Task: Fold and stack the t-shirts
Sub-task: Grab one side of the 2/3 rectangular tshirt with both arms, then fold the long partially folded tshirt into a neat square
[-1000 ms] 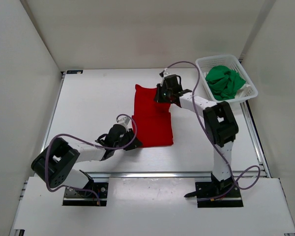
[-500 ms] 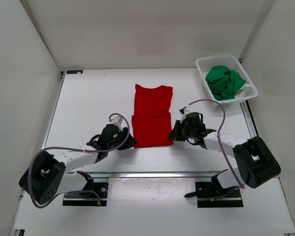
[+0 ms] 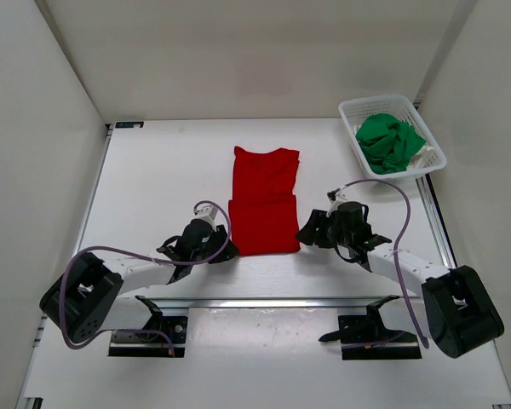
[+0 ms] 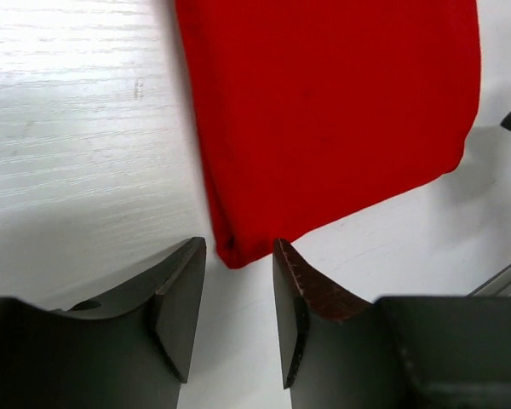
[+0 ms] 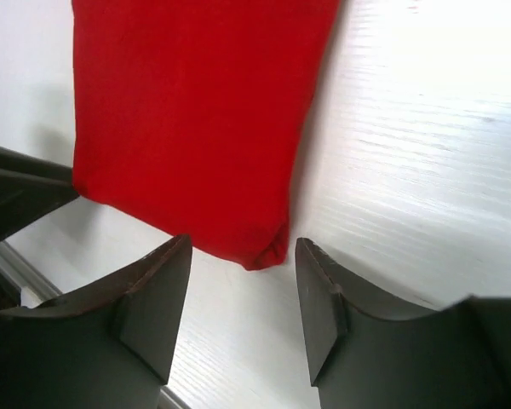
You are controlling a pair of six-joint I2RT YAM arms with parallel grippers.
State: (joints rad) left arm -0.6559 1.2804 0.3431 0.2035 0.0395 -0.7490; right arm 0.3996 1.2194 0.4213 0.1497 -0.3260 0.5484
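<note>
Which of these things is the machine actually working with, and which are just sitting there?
Part of the job:
red t-shirt, folded on the table
left claw and right claw, open at the red one's near corners

Just lying about:
green t-shirt, crumpled in the basket
white cloth peeking out beside it
basket
table

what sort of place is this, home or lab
Probably a robot lab test cell, not a home: a white table boxed in by bare white panels, a left arm and right arm bolted at its near edge, one red t-shirt laid out.
</note>
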